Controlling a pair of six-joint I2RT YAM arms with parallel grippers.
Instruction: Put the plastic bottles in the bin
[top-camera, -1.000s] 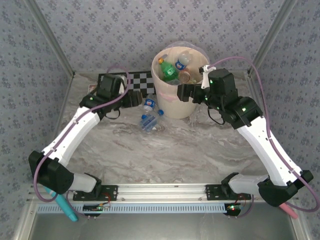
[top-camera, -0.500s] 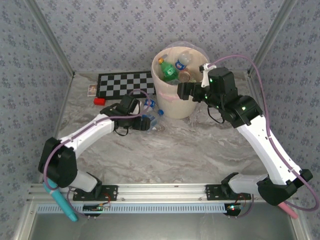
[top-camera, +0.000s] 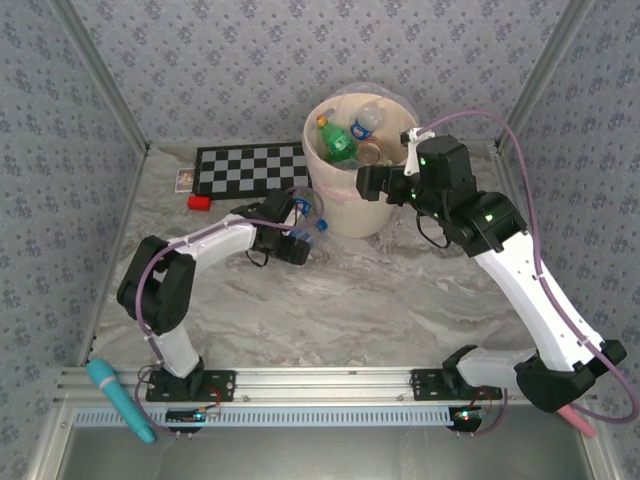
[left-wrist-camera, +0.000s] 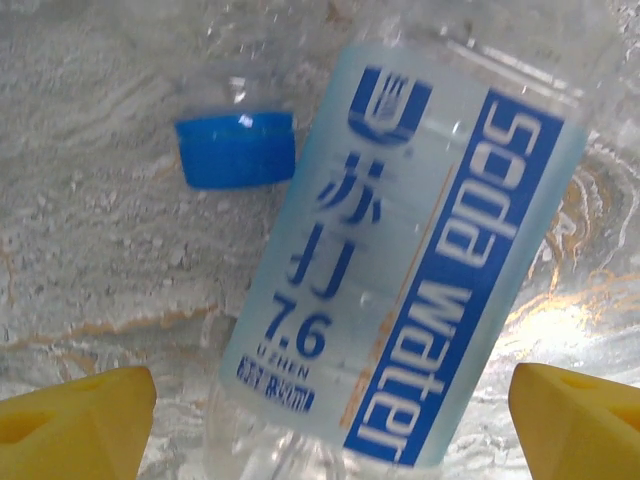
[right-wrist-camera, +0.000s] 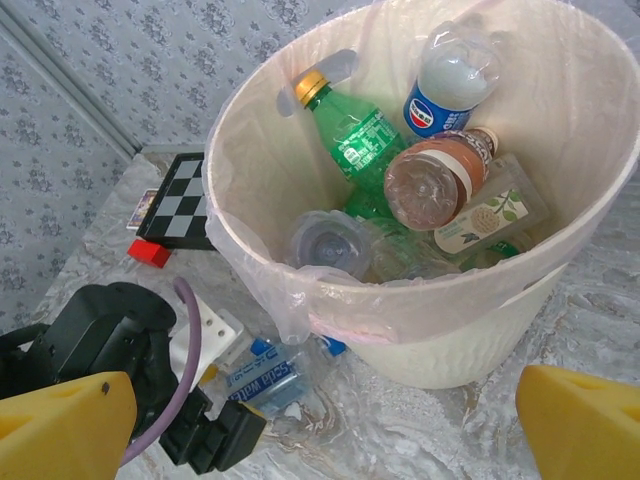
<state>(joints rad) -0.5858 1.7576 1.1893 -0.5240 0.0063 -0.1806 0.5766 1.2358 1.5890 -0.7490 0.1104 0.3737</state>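
Note:
A clear plastic bottle (left-wrist-camera: 410, 270) with a blue "soda water" label lies on the marble table beside the bin (top-camera: 350, 215). My left gripper (left-wrist-camera: 330, 425) is open low over it, one yellow fingertip on each side, apart from the label. The blue cap (left-wrist-camera: 236, 150) of a second bottle (top-camera: 301, 204) lies just beyond. From above, the left gripper (top-camera: 295, 242) sits at the bin's left foot. The cream bin (right-wrist-camera: 560, 250) holds several bottles, among them a green one (right-wrist-camera: 350, 140). My right gripper (right-wrist-camera: 320, 430) hangs open and empty by the bin's near rim.
A checkerboard mat (top-camera: 250, 168) lies at the back left, with a small red block (top-camera: 199, 202) and a card (top-camera: 184, 177) near it. The left arm (top-camera: 215, 240) stretches across the table's left half. Patterned walls close in the back and sides.
The left arm has swung right and down from beside the checkerboard until its open gripper straddles the soda water bottle. The right arm has stayed still.

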